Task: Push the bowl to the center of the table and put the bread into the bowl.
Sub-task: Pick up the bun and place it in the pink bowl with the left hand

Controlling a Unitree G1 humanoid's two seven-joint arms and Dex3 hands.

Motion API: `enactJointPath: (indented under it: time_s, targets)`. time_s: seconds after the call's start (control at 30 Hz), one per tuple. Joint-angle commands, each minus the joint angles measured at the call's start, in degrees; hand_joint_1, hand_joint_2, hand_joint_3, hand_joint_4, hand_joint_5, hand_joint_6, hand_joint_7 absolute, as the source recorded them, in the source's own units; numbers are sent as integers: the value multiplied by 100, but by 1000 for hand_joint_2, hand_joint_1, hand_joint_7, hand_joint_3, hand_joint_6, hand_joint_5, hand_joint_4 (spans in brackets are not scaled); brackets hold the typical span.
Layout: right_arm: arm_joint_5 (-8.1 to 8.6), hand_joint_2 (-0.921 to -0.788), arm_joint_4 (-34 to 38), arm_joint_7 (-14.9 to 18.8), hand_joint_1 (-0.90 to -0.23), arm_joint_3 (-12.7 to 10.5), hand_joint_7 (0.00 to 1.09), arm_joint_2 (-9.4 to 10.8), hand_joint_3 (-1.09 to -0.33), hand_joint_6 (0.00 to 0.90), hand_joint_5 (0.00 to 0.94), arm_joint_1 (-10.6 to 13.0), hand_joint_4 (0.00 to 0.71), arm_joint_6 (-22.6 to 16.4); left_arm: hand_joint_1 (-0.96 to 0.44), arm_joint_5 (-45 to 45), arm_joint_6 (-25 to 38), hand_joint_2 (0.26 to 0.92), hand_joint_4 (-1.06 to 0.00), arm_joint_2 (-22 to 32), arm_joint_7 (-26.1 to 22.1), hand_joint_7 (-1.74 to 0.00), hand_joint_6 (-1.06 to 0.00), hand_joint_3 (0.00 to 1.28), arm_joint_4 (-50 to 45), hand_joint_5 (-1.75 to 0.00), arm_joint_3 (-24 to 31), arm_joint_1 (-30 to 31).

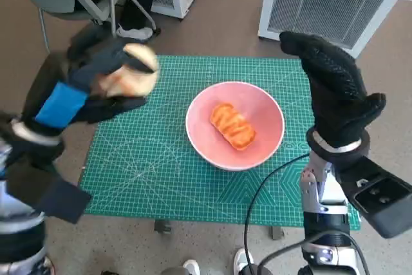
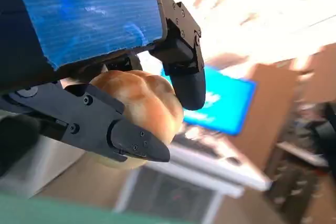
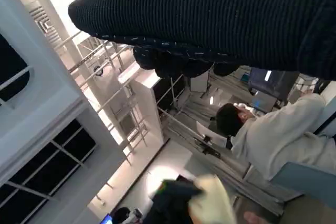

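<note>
Green cutting mat [image 1: 161,172] covers table. You see pink bowl [image 1: 235,125] near mat centre, one bread piece [image 1: 232,125] inside. Left hand [image 1: 87,85] raised over mat's left edge, fingers [image 2: 131,140] clamped on second bread roll [image 2: 139,106]. Right hand [image 1: 338,91] raised beside bowl, holds nothing, fingers extended.

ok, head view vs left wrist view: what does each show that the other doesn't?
Only the head view shows the pink bowl on the green cutting mat, an orange-brown bread piece lying in it, and the gloved right hand raised beside the bowl, holding nothing. Only the left wrist view shows a blue screen behind the roll. Both show the left hand gripping a pale bread roll.
</note>
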Motion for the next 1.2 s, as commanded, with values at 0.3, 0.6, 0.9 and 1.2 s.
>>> enactJointPath:
  time_s: [0.3,0.6,0.9,1.2]
  targets:
    - [25,-921,136,33,-547,15,659,2,-853,-1,456,13,-1,-93,0,54,105,921,-609,-544,-704,-1161,-653,87,554,-1231,-1164,-1101]
    - [89,-921,-61,39,-551,-15,660,-105,-857,-1,451,124,-1,20,1,29,131,921,-605,-955,-1106,-1175,-629,100,1422,-1238,-1687,-1302]
    - [96,-921,-220,-13,-565,-67,662,-189,-845,-1,449,213,-1,107,-217,107,2111,899,-113,-701,-2705,-134,-283,29,1163,-97,-2122,-1614]
    - [21,-921,-157,-72,-572,-124,660,-220,-839,-1,453,179,-1,62,-385,51,1130,897,-5,-888,-2070,-4,-153,4,1374,-3,-1915,-1283]
